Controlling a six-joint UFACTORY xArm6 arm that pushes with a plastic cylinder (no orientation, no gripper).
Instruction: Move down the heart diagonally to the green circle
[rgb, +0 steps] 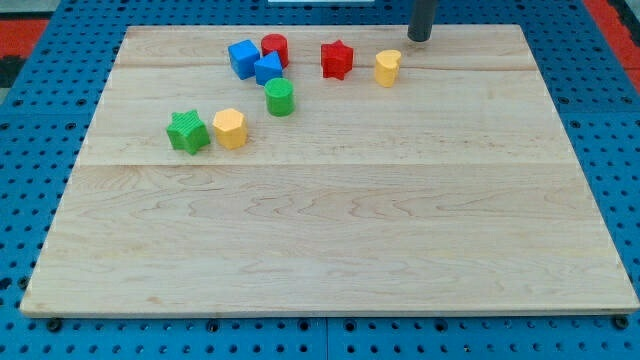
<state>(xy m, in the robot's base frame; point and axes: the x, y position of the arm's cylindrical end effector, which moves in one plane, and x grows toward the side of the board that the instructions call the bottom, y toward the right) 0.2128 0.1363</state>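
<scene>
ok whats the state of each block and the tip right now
my tip: at the view's top, up and right of the yellow heart, apart
yellow heart: untouched, right of red star
red star: free-standing
green circle: just below the blue blocks
two blue blocks: touching, red cylinder behind
green star: beside yellow hexagon

Red star (337, 59) stands between yellow heart (387, 68) and green circle (279, 97).

The tip (419, 39) sits at the top of the frame, just up-right of the yellow heart (388, 68) (not touching). Left of the heart is a red star (337, 59); the green circle (280, 97) stands lower left.
</scene>
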